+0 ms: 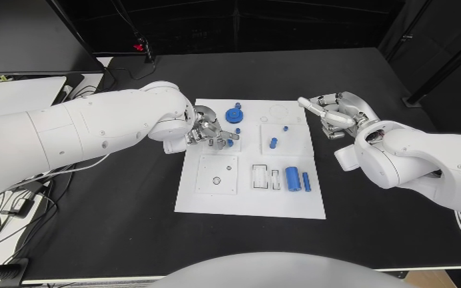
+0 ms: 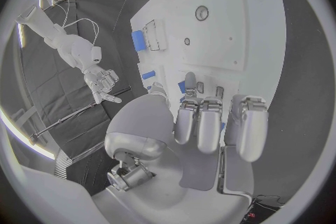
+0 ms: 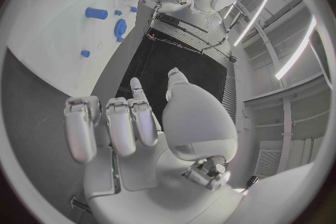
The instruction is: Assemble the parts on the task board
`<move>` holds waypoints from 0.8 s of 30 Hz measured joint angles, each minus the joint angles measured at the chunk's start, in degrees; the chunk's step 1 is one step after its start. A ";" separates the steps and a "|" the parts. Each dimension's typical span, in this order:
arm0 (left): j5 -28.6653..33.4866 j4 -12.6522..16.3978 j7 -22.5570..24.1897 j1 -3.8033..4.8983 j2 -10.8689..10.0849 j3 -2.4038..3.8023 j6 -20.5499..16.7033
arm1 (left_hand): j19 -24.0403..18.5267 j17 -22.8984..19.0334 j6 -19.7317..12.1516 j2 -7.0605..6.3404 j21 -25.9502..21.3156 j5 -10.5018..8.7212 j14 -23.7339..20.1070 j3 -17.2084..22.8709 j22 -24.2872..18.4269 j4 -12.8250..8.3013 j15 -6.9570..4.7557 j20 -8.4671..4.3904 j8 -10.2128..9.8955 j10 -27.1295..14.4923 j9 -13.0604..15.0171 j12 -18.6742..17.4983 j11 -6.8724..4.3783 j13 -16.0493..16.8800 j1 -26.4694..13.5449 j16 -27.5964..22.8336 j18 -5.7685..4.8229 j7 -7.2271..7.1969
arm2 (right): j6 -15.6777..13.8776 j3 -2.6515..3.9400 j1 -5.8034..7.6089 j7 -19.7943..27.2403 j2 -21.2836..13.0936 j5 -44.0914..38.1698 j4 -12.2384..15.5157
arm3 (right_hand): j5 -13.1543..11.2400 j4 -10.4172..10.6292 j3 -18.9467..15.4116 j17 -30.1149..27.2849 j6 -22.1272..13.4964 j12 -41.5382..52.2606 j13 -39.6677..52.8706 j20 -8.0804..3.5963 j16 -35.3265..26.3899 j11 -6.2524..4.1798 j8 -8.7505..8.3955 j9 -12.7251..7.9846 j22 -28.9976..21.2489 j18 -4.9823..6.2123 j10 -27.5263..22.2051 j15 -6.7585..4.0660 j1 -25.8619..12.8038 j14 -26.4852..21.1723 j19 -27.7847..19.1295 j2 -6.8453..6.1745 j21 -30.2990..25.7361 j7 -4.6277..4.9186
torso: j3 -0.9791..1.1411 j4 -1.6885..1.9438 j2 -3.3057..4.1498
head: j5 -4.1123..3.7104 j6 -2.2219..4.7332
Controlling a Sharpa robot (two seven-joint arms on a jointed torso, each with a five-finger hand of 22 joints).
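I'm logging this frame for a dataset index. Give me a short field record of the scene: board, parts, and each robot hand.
board: white task board in the middle of the black table
parts: blue gear at the board's far edge; blue cylinder and thinner blue rod lying side by side near the board's right edge; small blue peg mid-board
left robot hand: over the board's left part, fingers at a small blue piece; whether it grips is unclear
right robot hand: off the board's right edge, fingers apart, holding nothing

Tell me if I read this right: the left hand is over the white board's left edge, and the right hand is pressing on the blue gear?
Not quite. The head view shows the right hand off the board, beside its right edge, holding nothing. The blue gear sits near the left hand.
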 measured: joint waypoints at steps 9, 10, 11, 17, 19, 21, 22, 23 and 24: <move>-1.02 -1.30 -2.97 -0.31 1.75 0.00 -0.61 | 0.01 -0.01 0.43 1.33 0.00 2.23 0.15 0.00 -0.01 0.00 -0.58 -0.41 -0.88 -0.01 1.43 0.00 -0.43 -0.01 1.33 0.00 0.00 -0.44 | 0.22 -0.01 -0.01 -0.49 0.34 0.07 -0.27 | 0.00 0.00 0.00 0.00 -0.17 0.00 0.00 0.00 0.00 0.00 0.26 0.00 0.00 0.00 0.00 0.00 0.00 0.00 0.00 0.00 0.00 0.17 | 0.05 0.04 0.00 | -0.05 0.00; -1.08 -1.46 -3.17 -0.32 1.90 0.00 -0.69 | -0.11 -0.01 0.43 1.33 0.00 2.22 0.15 0.00 -0.01 0.00 -0.58 -0.53 -0.87 -0.01 1.51 0.00 -0.43 -0.01 1.33 0.00 0.00 -0.44 | 0.23 -0.02 -0.01 -0.55 0.36 0.07 -0.29 | 0.00 0.04 -0.23 0.00 -0.17 0.00 0.00 0.00 0.00 0.00 0.26 -0.01 0.00 0.00 0.00 0.00 0.00 0.00 0.00 0.00 0.00 0.17 | 0.05 0.05 0.00 | -0.06 0.00; -1.13 -1.62 -3.37 -0.33 2.02 0.00 -0.78 | -0.20 -0.01 0.43 1.33 0.00 2.22 0.15 0.00 -0.01 0.00 -0.58 -0.61 -0.88 -0.01 1.53 0.00 -0.43 -0.01 1.33 0.00 0.00 -0.43 | 0.25 -0.02 -0.01 -0.61 0.39 0.07 -0.31 | 0.00 0.01 -0.33 0.00 -0.17 0.00 0.00 0.00 0.00 0.00 0.26 0.00 0.00 0.00 0.00 0.00 0.00 0.00 0.00 0.00 0.00 0.17 | 0.05 0.05 0.00 | -0.06 0.00; -1.37 -2.17 -4.21 -0.41 2.42 0.00 -1.41 | -0.20 -0.01 0.43 1.33 0.00 2.22 -0.02 -0.18 -0.01 0.18 -0.76 -0.61 -1.14 0.00 1.81 0.00 -0.42 -0.01 1.33 0.00 0.00 -0.43 | 0.34 -0.02 -0.02 -1.00 0.43 0.10 -0.46 | -0.37 -0.26 -0.69 0.00 -0.48 0.00 0.00 0.00 0.00 0.00 0.77 0.00 0.00 0.00 0.00 0.00 0.57 0.00 0.00 0.20 0.00 0.48 | 0.05 0.10 -0.01 | -0.19 -0.08; -1.43 -2.35 -4.34 -0.42 2.58 0.00 -1.67 | -0.19 -0.01 0.47 1.33 0.00 2.22 -0.02 -0.41 -0.01 0.11 -0.76 -0.61 -1.34 0.00 1.98 0.00 -0.42 -0.01 1.33 0.00 0.00 -0.43 | 0.37 -0.02 -0.02 -1.15 0.45 0.10 -0.50 | -0.37 -0.26 -0.69 0.00 -0.48 0.00 0.00 0.00 0.00 0.00 0.77 -0.01 0.00 0.00 0.00 0.00 0.70 0.00 0.00 0.06 0.00 0.48 | 0.06 0.12 -0.03 | -0.25 -0.13; -1.47 -2.57 -4.36 -0.44 2.77 0.00 -1.89 | -0.20 -0.01 0.82 1.33 0.00 2.22 -0.02 -0.69 -0.01 0.10 -0.76 -0.61 -1.54 -0.20 2.18 0.00 -0.61 -0.01 1.33 0.00 0.00 -0.41 | 0.40 -0.02 -0.02 -1.27 0.49 0.10 -0.55 | -0.37 -0.26 -0.69 0.00 -0.48 0.00 0.00 0.00 0.00 0.00 0.77 -0.01 0.00 0.00 0.00 0.00 0.70 0.00 0.00 0.06 0.00 0.48 | 0.06 0.12 -0.03 | -0.26 -0.13; -1.49 -2.76 -4.37 -0.46 2.91 0.00 -2.00 | -0.19 -0.01 0.82 1.29 0.00 2.17 -0.02 -1.04 -0.02 0.09 -0.76 -0.61 -1.54 -0.20 2.35 0.00 -0.61 -0.01 1.22 0.00 0.01 -0.41 | 0.44 -0.02 -0.02 -1.36 0.51 0.11 -0.60 | -0.37 -0.26 -0.69 0.00 -0.48 0.00 0.00 0.00 0.00 0.00 0.77 -0.01 0.00 0.00 0.00 0.00 0.70 0.00 0.00 0.07 0.00 0.48 | 0.07 0.12 -0.04 | -0.29 -0.13; -1.50 -2.88 -4.36 -0.48 3.02 0.00 -2.07 | -0.20 -0.01 0.82 1.31 0.00 1.79 -0.02 -1.41 -0.02 0.08 -0.76 -0.61 -1.75 -0.20 2.57 0.00 -0.61 -0.01 0.70 0.00 0.00 -0.41 | 0.48 -0.02 -0.02 -1.42 0.54 0.11 -0.66 | -0.37 -0.25 -0.71 0.00 -0.48 0.00 0.00 0.10 0.00 0.00 0.77 -0.01 0.00 0.00 0.00 0.00 0.70 0.00 0.10 0.06 0.00 0.48 | 0.07 0.12 -0.04 | -0.30 -0.13; -1.51 -2.98 -4.36 -0.48 3.11 0.00 -2.13 | -0.20 -0.01 0.82 1.36 0.00 1.40 -0.02 -1.63 -0.02 0.09 -0.76 -0.61 -1.88 -0.07 2.77 0.00 -0.74 -0.01 0.34 0.00 0.01 -0.41 | 0.53 -0.02 -0.03 -1.48 0.56 0.11 -0.71 | -0.37 -0.12 -0.84 0.00 -0.48 0.00 0.00 0.20 0.00 0.00 0.77 -0.01 0.00 0.00 0.00 0.00 0.70 0.00 0.21 0.06 0.00 0.48 | 0.07 0.12 -0.04 | -0.31 -0.13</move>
